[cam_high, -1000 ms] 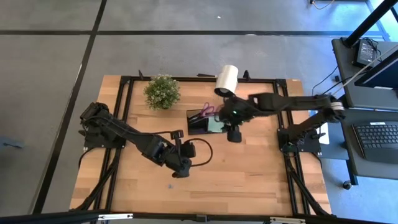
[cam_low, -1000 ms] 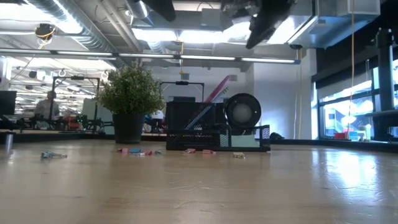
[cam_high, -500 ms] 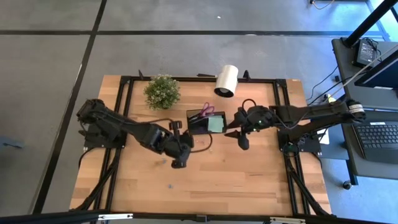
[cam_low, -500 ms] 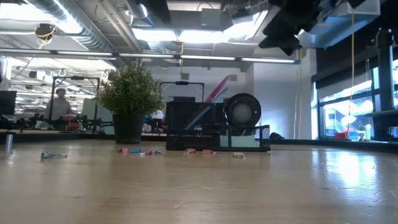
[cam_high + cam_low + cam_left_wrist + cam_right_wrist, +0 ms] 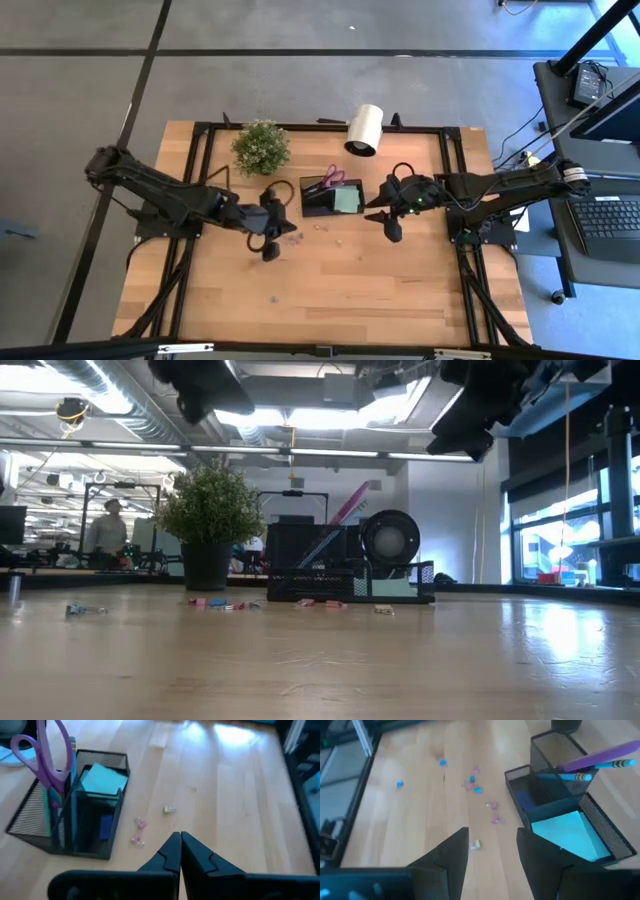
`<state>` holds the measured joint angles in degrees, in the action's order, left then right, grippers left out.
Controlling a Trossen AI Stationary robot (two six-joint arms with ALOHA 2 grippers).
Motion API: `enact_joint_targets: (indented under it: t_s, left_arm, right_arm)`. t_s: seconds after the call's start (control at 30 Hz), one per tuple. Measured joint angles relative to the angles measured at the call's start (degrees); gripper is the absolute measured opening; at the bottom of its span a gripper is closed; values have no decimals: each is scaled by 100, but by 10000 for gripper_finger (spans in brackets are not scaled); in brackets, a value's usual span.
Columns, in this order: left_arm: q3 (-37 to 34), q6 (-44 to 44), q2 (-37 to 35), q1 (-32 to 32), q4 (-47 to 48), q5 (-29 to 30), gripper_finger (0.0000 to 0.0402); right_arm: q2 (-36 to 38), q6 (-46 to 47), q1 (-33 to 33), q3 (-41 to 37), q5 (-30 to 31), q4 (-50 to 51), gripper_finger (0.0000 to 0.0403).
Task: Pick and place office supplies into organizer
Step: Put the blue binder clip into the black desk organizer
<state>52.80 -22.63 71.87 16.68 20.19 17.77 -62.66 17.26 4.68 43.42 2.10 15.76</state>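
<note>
The black mesh organizer (image 5: pixel 322 199) stands on the table's far middle. The purple-handled scissors (image 5: pixel 47 760) and pens stand in its taller compartment, and the light green sticky-note pad (image 5: pixel 572 835) lies in the lower one. Several small clips (image 5: pixel 139 823) lie loose on the wood on the organizer's near side. My left gripper (image 5: pixel 268 247) hovers shut, left of and nearer than the organizer; its fingertips (image 5: pixel 180 840) are closed together. My right gripper (image 5: pixel 390 228) hovers open to the right of the organizer, its fingers (image 5: pixel 456 851) standing apart over a pale clip (image 5: pixel 476 845).
A green potted plant (image 5: pixel 261 147) and a white cylindrical lamp (image 5: pixel 364 128) stand by the far edge, either side of the organizer. Tiny blue pieces (image 5: pixel 442 763) lie farther left, and one small piece (image 5: pixel 272 297) lies near the front. A person (image 5: pixel 105 532) shows in the room behind.
My right gripper has moved from over the organizer toward the table's right edge and then held still. My left gripper has drawn back toward the far left, away from the table's near middle, as its arm folded back. The organizer and the loose clips have stayed put.
</note>
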Motion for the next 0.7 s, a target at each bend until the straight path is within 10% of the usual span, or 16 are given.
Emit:
enact_joint_targets:
  t_s: [0.37,0.7]
  left_arm:
    - [-1032,668,-192,-325,-1103,-286,9]
    - [-1032,1164,202,-585,-1203,-855,105]
  right_arm:
    - [1383,-76,629,-1399,796,-1680,171]
    - [1976,333,647,-1876,807,-2379,171]
